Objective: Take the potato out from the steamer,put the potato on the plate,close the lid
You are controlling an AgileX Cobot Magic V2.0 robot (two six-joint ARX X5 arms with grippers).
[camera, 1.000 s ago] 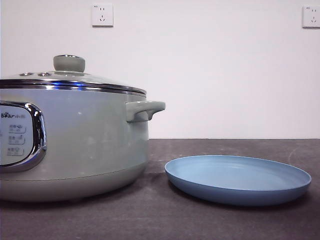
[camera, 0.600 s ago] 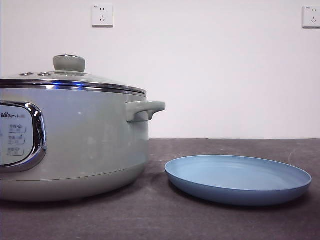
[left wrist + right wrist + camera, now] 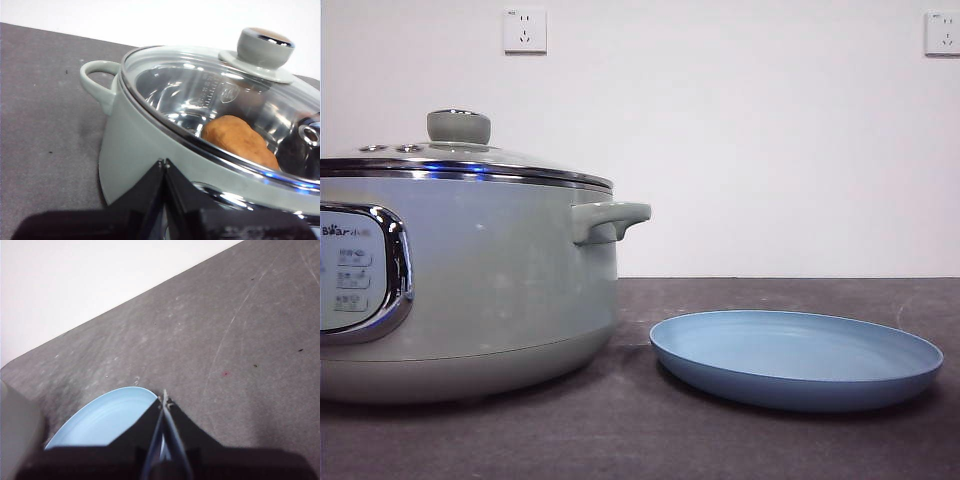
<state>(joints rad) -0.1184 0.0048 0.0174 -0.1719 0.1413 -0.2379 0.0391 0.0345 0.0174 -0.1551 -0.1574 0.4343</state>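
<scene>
Step one pending: domed glass lid (image 3: 225,95) on sage-green steamer (image 3: 470,280), orange-brown potato (image 3: 240,142) inside; both grippers' jaws together, I'll open left gripper (image 3: 162,162) for knob.

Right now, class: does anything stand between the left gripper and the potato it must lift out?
Yes. The lid sits closed on the steamer, covering the potato inside; the left gripper is outside, beside the steamer's wall.

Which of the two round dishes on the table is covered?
The green steamer is covered: its glass lid sits on its rim. The blue plate beside it lies open and bare.
</scene>
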